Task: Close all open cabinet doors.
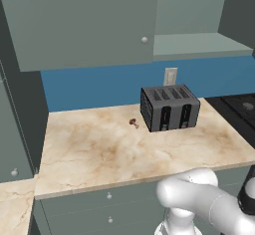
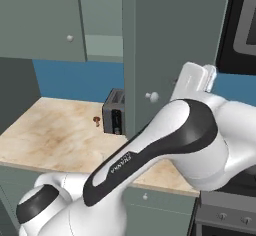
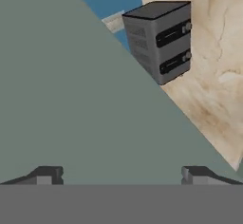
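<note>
Up close in the hand view, the gripper (image 3: 121, 175) has its jaws spread wide, right against the flat grey-green face of the open cabinet door (image 2: 175, 45), which stands centre frame in the right base view. The arm's dark band carries small white lettering, too small to read. Beyond, a black toaster (image 1: 170, 107) sits on the marble worktop (image 1: 99, 154). The closed cabinet door (image 1: 79, 22) fills the upper left of the left base view.

Worktop (image 1: 99, 154): beige marbled surface, running along a blue backsplash (image 1: 94, 87). Black toaster (image 1: 170, 107) stands toward the rear right of it, slots up, two levers on the front face, just below a pale wall outlet (image 1: 170, 76). Small brown object (image 1: 133, 122) lies on the worktop just left of the toaster, apart from it; too small to identify. Dark stove top (image 1: 241, 109) adjoins the worktop's right end. Drawer fronts (image 1: 107, 206) with small knobs sit under the front edge.
</note>
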### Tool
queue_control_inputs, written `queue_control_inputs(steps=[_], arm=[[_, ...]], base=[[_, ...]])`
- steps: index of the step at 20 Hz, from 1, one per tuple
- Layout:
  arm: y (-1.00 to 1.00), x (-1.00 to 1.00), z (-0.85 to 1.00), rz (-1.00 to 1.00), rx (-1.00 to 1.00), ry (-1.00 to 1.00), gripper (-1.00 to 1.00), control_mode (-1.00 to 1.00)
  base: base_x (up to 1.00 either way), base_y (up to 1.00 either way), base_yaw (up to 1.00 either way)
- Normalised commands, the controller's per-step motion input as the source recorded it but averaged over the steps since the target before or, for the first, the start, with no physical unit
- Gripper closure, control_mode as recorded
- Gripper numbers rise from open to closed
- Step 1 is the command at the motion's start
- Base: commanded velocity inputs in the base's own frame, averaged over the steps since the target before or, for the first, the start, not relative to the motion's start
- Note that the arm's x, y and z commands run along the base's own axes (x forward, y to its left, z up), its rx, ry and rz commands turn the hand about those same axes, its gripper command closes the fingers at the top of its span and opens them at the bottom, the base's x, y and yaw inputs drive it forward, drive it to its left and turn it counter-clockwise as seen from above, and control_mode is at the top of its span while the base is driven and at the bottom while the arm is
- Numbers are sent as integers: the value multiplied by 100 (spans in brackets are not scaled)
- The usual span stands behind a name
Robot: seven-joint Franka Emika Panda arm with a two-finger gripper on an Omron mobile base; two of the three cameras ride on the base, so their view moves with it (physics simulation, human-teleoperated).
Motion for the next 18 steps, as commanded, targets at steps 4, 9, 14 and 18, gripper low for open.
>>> queue_control_inputs(steps=[4, 9, 14, 18], arm=[[41, 1, 0, 18, 2, -9, -100, -100], [45, 1, 0, 13, 3, -8, -100, -100], [46, 13, 0, 11, 3, -3, -100, -100], [45, 24, 0, 7, 2, 0, -100, -100]], base=[[0, 0, 0], [0, 0, 0], [0, 0, 0], [0, 0, 0]])
